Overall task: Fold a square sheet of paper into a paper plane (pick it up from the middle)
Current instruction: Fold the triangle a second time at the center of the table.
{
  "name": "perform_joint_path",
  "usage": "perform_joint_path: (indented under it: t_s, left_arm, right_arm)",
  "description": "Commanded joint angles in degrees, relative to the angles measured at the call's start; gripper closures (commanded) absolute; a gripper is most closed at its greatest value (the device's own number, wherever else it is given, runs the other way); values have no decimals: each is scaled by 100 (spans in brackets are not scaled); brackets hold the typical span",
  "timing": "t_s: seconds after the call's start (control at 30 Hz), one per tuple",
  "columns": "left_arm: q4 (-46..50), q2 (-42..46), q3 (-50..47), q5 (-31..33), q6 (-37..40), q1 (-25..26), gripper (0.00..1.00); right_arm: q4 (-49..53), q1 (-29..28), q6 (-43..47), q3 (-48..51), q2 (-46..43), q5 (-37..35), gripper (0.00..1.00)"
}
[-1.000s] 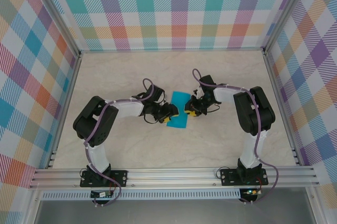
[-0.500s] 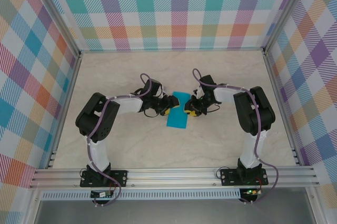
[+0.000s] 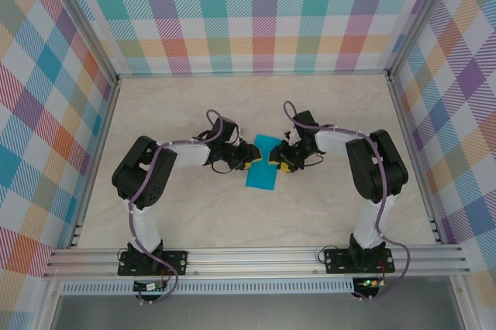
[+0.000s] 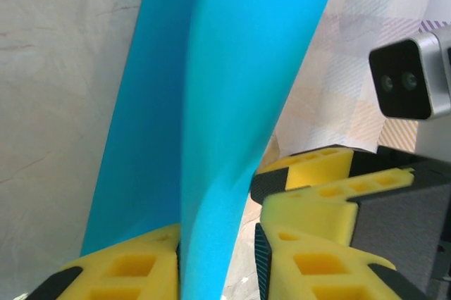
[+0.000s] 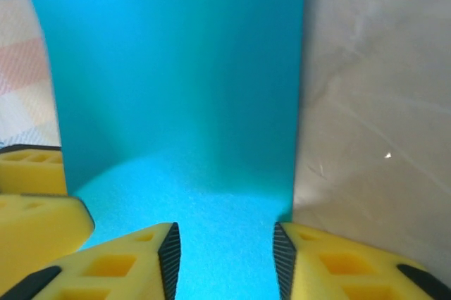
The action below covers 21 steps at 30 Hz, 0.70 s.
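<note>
Robotics lab test cell: plaid backdrop walls (image 3: 263,12), alu frame rail (image 3: 256,260), marble-look tabletop (image 3: 178,105).

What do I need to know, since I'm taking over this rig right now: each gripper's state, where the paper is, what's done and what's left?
Left gripper: fingers either side of a raised flap of the teal paper sheet; whether it is pinched, I cannot tell.
Right gripper: open, over the sheet's opposite edge.
Sheet: middle of the table, between both grippers, partly folded lengthwise.
Done: first fold under way, no dart shape yet.
Left: flatten that crease, then probably the nose and wing folds.
</note>
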<state>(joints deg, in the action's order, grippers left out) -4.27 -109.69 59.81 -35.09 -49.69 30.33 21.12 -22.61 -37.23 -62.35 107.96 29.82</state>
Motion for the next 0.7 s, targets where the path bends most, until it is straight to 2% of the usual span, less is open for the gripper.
perform_joint_path:
  t_s: [0.0, 0.23, 0.37, 0.53, 0.6, 0.67]
  left_arm:
    - [189, -4, -31, -11, 75, -44, 71]
    - [312, 11, 14, 46, 125, -44, 79]
    - [295, -15, 29, 37, 106, -44, 81]
    - [312, -17, 39, 29, 103, -44, 85]
    - [349, -8, 39, 36, 118, -44, 87]
    - [383, -4, 39, 64, 126, -44, 89]
  right_arm:
    - [316, -7, -8, 74, -462, -344, 54]
    - [403, -11, 75, 211, -1185, -760, 50]
    - [384, -11, 187, 277, -1574, -1035, 52]
    - [-539, -23, 347, 842, -1965, -923, 52]
    - [-296, -16, 464, 771, -1941, -867, 52]
    - [380, -24, 641, 447, -1716, -913, 52]
